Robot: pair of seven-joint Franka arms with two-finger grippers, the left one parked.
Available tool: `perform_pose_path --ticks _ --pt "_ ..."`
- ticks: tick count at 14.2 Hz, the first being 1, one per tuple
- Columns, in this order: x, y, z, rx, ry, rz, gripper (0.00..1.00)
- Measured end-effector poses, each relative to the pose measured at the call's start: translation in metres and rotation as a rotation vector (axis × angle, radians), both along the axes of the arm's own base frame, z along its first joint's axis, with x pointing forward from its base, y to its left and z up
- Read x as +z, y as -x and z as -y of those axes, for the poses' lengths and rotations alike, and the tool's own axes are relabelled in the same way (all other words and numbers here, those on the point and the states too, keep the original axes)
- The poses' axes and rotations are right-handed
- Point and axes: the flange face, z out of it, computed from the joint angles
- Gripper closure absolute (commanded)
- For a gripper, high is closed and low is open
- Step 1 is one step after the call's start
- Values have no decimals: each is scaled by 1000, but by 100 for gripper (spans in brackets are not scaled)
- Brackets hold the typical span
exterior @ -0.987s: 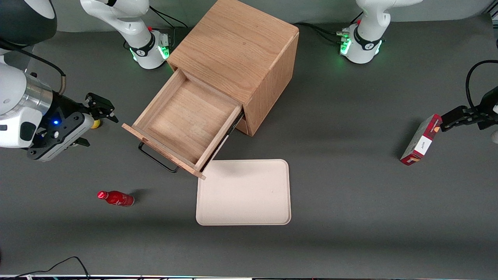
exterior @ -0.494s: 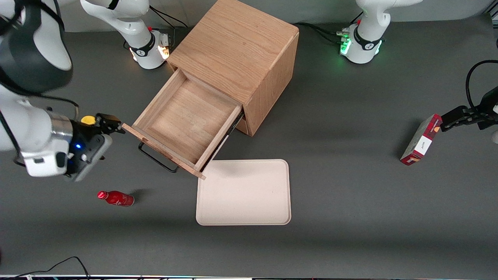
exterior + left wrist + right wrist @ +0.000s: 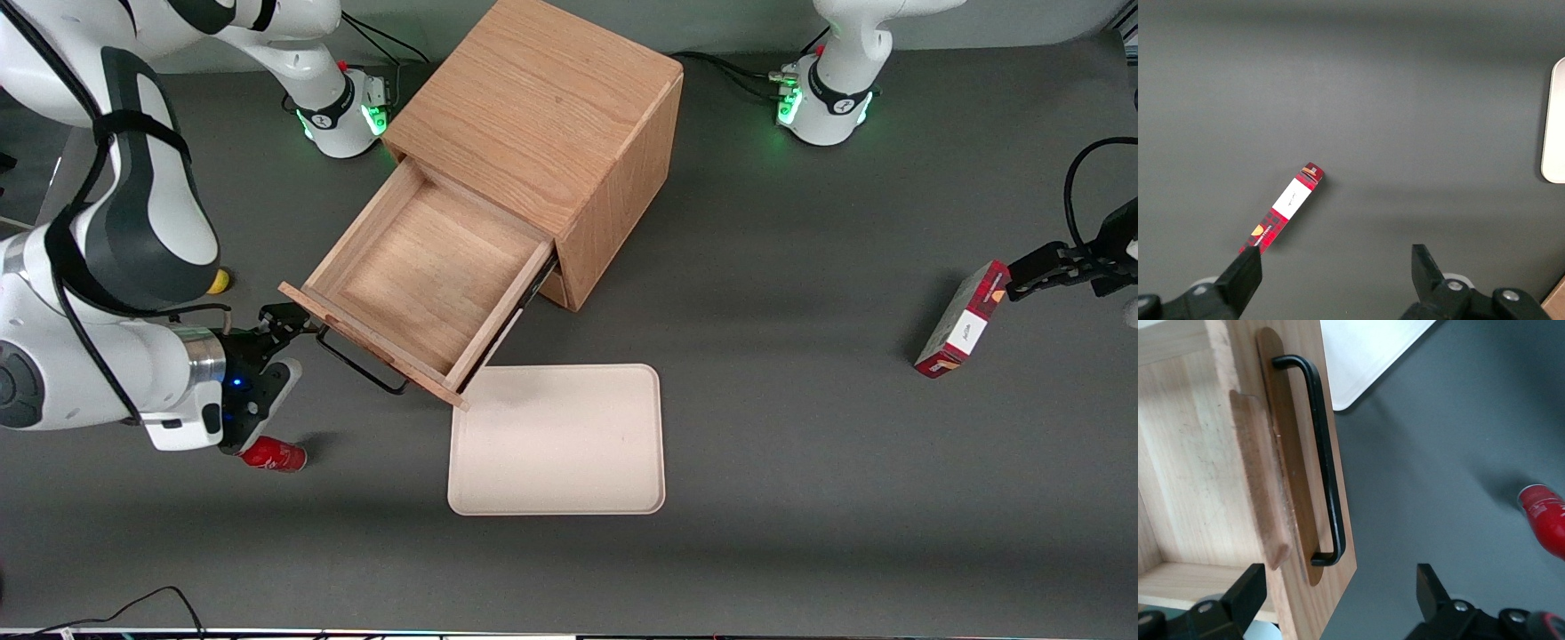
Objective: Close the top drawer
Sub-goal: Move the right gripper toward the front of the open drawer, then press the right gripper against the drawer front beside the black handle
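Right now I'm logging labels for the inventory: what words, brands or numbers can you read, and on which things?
Red carton: a white label with small script, too small to read.
Red bottle: no legible print.
Top drawer, tray: no text.
Gripper, open, just in front of the drawer front by its handle: no markings readable.
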Motion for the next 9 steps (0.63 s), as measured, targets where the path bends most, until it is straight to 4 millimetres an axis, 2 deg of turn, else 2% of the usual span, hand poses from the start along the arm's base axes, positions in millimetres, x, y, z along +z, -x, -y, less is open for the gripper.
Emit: perform_pose_path --ticks 9 --pt "-36 -15 -10 -80 -16 4 0"
